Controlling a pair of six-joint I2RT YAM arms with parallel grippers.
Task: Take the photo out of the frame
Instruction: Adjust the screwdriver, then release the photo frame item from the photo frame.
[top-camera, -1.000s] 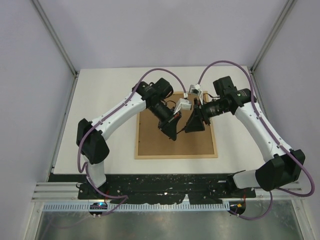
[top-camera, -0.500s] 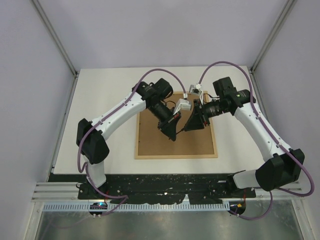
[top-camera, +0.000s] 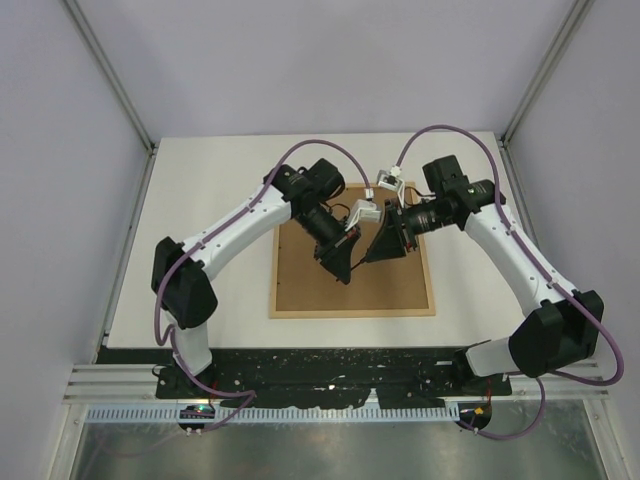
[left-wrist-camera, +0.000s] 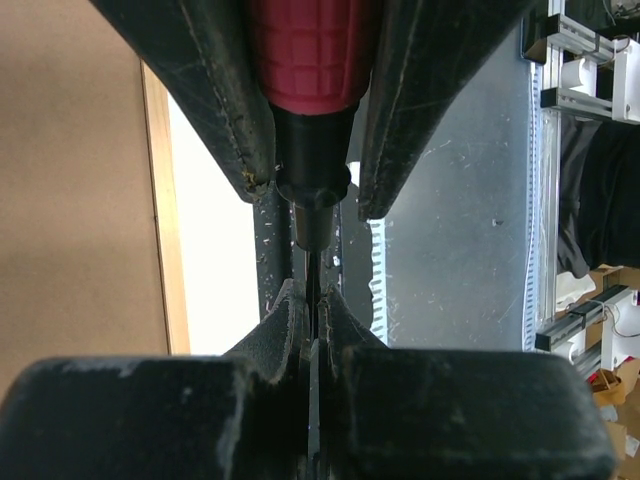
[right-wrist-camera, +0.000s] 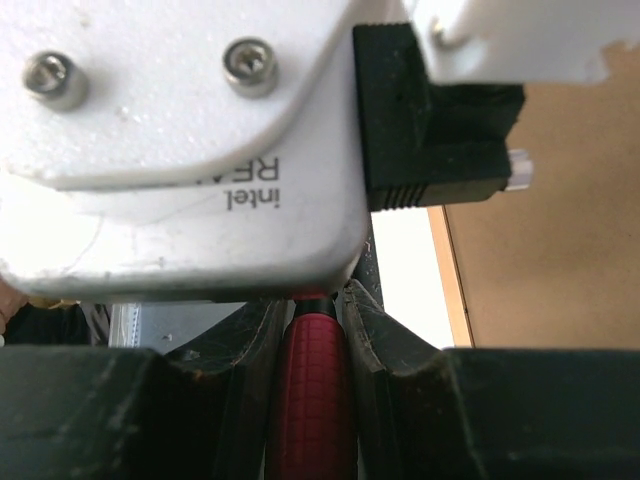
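Right tool (right-wrist-camera: 314, 306) snug around screwdriver (right-wrist-camera: 312, 400) handle

The frame (top-camera: 352, 290) lies back-up on the white table (top-camera: 200, 180).

We read only "intel" and the cut-off letters "REA", printed upside down on the white camera housing (right-wrist-camera: 180, 150) before the right wrist.

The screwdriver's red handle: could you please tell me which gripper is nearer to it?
Right. The right gripper is clamped around the red handle itself, while the left gripper pinches the thin shaft just beyond the handle's end.
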